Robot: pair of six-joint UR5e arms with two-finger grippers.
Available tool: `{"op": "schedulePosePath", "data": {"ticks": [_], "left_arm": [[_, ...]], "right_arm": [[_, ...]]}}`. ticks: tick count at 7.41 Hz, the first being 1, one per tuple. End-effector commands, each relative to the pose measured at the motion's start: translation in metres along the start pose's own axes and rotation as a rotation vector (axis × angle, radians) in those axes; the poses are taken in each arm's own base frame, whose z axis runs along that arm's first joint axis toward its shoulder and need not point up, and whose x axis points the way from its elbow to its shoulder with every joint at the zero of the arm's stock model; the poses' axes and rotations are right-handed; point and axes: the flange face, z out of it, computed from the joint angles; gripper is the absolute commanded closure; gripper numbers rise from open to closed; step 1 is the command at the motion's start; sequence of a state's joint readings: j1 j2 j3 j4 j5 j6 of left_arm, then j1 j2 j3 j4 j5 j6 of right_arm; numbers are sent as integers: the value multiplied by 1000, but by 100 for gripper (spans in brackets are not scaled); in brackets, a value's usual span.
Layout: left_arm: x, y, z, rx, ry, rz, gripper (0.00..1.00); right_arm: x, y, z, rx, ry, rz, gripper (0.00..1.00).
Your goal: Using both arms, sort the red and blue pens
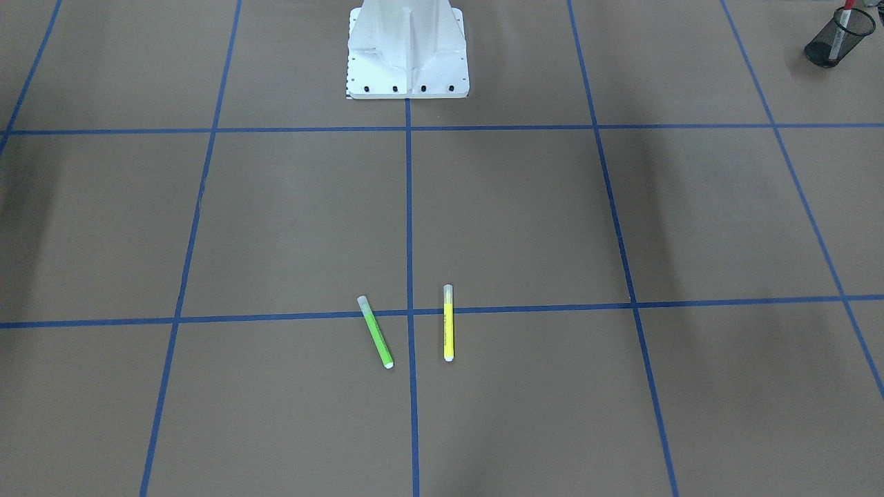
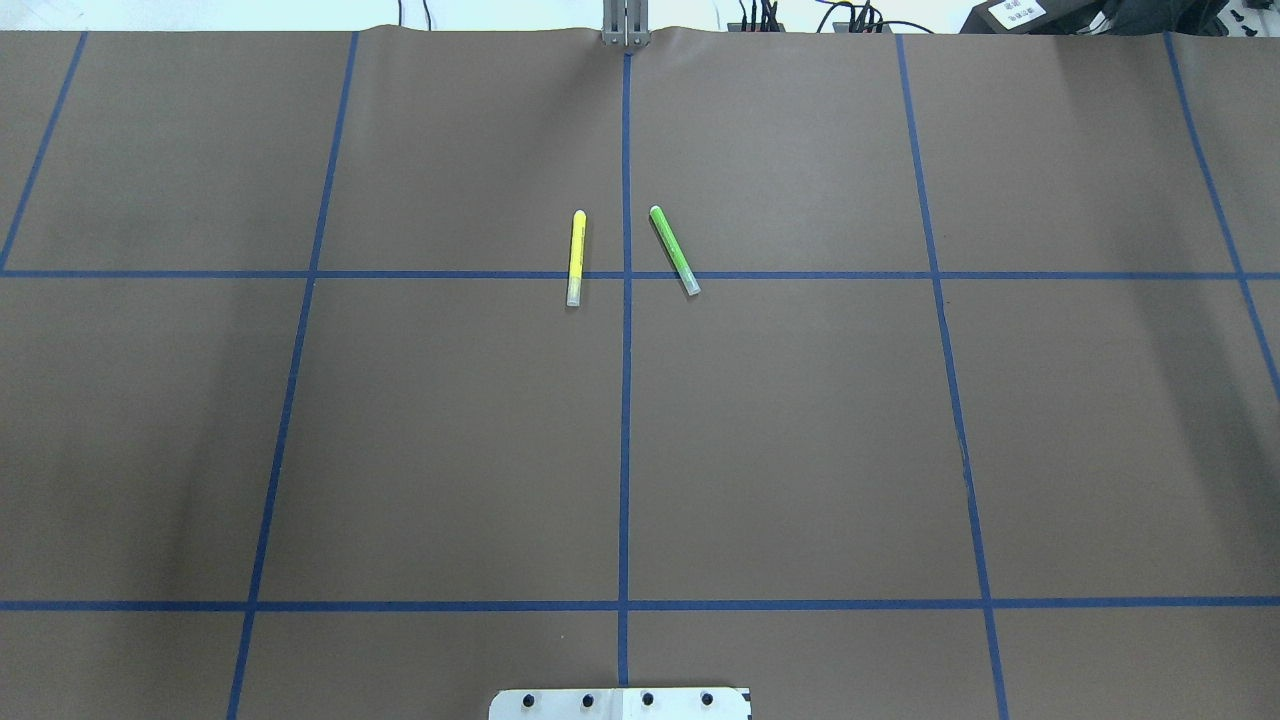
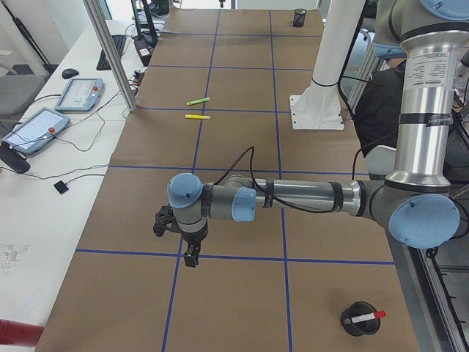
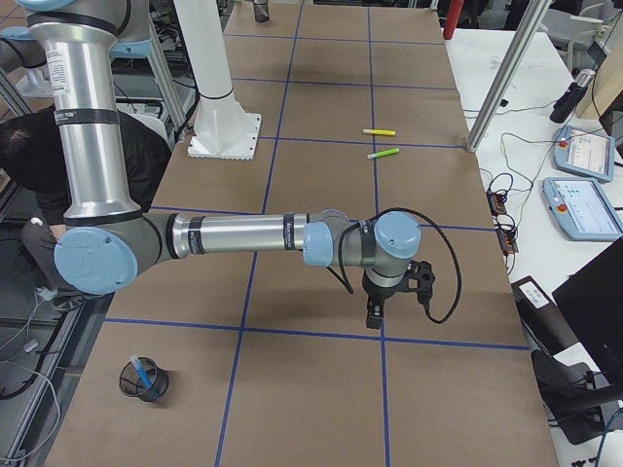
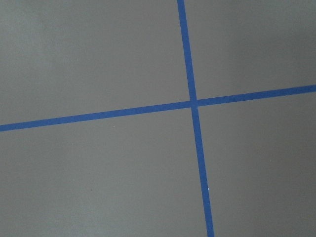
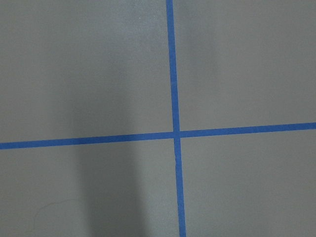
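Observation:
The red pen [image 1: 840, 31] stands in a black mesh cup [image 1: 856, 29] at the table's corner; in the exterior left view the red pen [image 3: 366, 317] leans out of that cup [image 3: 352, 323]. The blue pen [image 4: 145, 373] sits in another mesh cup [image 4: 134, 387]. My left gripper [image 3: 191, 258] hangs over a tape crossing near the table's end, away from both pens. My right gripper [image 4: 374, 313] hangs over a crossing at the opposite end. Both are open. Both wrist views show only brown table and blue tape.
A green highlighter [image 1: 375, 332] and a yellow highlighter [image 1: 448, 323] lie side by side at the table's middle, across from the white robot base [image 1: 407, 52]. Tablets and cables lie on the white bench [image 3: 44, 125] beyond the far edge. A person crouches behind the base.

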State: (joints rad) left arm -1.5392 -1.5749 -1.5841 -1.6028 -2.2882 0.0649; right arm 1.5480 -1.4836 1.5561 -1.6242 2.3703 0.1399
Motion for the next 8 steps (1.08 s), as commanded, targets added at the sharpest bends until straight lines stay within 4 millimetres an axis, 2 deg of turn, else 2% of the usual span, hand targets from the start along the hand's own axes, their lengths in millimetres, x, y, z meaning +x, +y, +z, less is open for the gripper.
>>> {"op": "schedulePosePath", "data": {"ticks": [1,5,8], "left_arm": [[-1,2,0,-1,1,-4,0],[1,1,-3,6,0,6,0],[4,-2,-6,12,0,15,0]], "right_arm": [[4,7,2,-45,-57,53,0],[25,23,-1,-30,-63,70,0],[22,26,-4,-24,-64,65,0]]}}
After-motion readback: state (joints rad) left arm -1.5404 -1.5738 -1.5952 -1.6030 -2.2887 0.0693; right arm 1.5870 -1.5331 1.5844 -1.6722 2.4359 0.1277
